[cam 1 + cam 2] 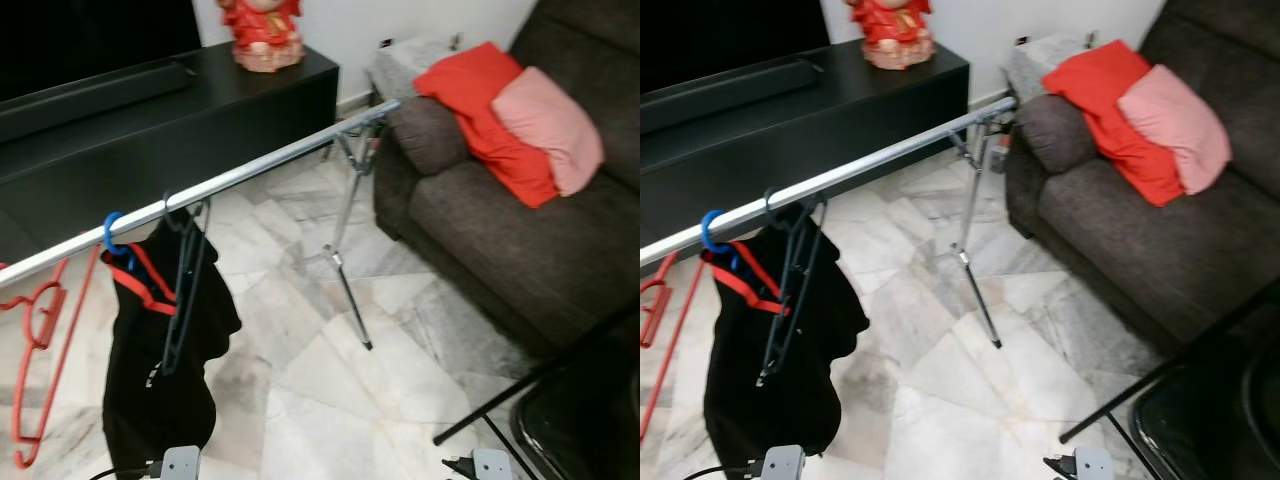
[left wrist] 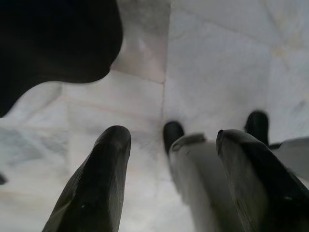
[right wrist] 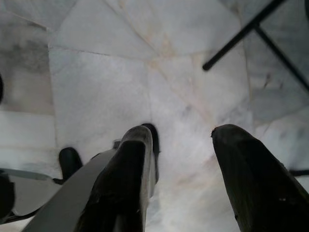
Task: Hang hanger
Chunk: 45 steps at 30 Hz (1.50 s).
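A silver rail (image 1: pixel 260 170) of a clothes rack runs across the room. On it hang a dark hanger (image 1: pixel 183 290), a blue-hooked hanger (image 1: pixel 112 232) carrying a black garment (image 1: pixel 160 360) with red straps, and a red hanger (image 1: pixel 40 330) at the far left. Both arms hang low at my sides, with their wrists (image 1: pixel 180 463) (image 1: pixel 490 464) at the bottom edge. My left gripper (image 2: pixel 169 188) is open over the marble floor with nothing in it. My right gripper (image 3: pixel 183 183) is open too, also over bare floor.
A black TV cabinet (image 1: pixel 150 120) with a red figurine (image 1: pixel 262 32) stands behind the rack. A dark sofa (image 1: pixel 500 220) with red and pink cushions (image 1: pixel 520 120) sits to the right. The rack's chrome legs (image 1: pixel 345 270) and a black folding chair rest on the floor.
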{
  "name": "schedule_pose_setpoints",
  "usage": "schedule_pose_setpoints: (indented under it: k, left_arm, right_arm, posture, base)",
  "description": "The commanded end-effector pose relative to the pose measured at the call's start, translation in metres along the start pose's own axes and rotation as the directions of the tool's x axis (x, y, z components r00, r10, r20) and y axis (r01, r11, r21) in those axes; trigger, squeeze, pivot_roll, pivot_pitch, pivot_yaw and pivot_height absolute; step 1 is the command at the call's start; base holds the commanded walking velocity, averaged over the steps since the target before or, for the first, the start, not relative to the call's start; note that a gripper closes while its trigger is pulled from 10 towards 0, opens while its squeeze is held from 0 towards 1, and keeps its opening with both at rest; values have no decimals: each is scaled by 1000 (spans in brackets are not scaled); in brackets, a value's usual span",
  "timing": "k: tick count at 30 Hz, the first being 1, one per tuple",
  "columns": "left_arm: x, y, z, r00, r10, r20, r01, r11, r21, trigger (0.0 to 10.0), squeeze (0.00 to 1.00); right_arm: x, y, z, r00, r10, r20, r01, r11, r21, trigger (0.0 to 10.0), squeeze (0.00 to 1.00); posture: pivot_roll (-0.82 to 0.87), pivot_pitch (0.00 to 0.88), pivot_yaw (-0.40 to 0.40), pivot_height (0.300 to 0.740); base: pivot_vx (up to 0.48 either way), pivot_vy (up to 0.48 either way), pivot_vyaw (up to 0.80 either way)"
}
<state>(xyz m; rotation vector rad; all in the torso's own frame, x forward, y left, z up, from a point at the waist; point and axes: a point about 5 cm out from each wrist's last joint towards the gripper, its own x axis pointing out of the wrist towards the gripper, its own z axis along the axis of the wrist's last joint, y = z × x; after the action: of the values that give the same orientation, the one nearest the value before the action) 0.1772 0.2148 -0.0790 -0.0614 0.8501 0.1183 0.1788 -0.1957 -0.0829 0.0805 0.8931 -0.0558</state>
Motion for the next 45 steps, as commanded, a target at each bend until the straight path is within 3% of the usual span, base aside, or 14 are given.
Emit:
schedule_pose_setpoints:
  k: [1, 7, 19, 24, 35, 39, 45]
  left_arm:
    - [-1, -1, -5, 1000, -4, -24, 4, 1000, -7, 10000, 0]
    - [-2, 1, -7, 999, -4, -34, 4, 1000, -5, 10000, 0]
    - [-2, 3, -9, 999, 1, -41, -1, 1000, -8, 10000, 0]
    - [-3, 4, -10, 999, 8, -44, -9, 1000, -11, 10000, 0]
    - [-3, 4, -10, 999, 10, -42, -10, 1000, -9, 10000, 0]
    - [-2, 4, -7, 999, 11, -35, -11, 1000, -10, 10000, 0]
    - [1, 10, 7, 1000, 21, -6, -21, 1000, -5, 10000, 0]
  right_arm:
    - [-4, -8, -12, 999, -16, -37, 16, 1000, 6, 10000, 0]
    - [-4, -11, -12, 999, -20, -36, 20, 1000, 9, 10000, 0]
    - [2, 11, -1, 1000, 1, -30, 0, 1000, 8, 10000, 0]
    - [2, 9, -2, 999, -6, -35, 6, 1000, 9, 10000, 0]
    - [-4, -15, -10, 998, -38, -45, 39, 999, 24, 10000, 0]
    - [-2, -3, -10, 999, -29, -43, 30, 999, 23, 10000, 0]
    - [2, -1, 7, 999, -42, 7, 41, 997, 62, 10000, 0]
  posture:
    - [-45, 191, 4, 740]
    - [-46, 186, 8, 740]
    - [-41, 188, 7, 740]
    - [-40, 189, 6, 740]
    - [-39, 181, 3, 740]
    - [-44, 147, 2, 740]
    - [-46, 94, 4, 740]
  base:
    - [0, 0, -725]
    - [0, 0, -727]
    - [0, 0, -727]
    - [0, 0, -725]
    - [0, 0, -701]
    - [0, 0, 0]
    - [0, 0, 0]
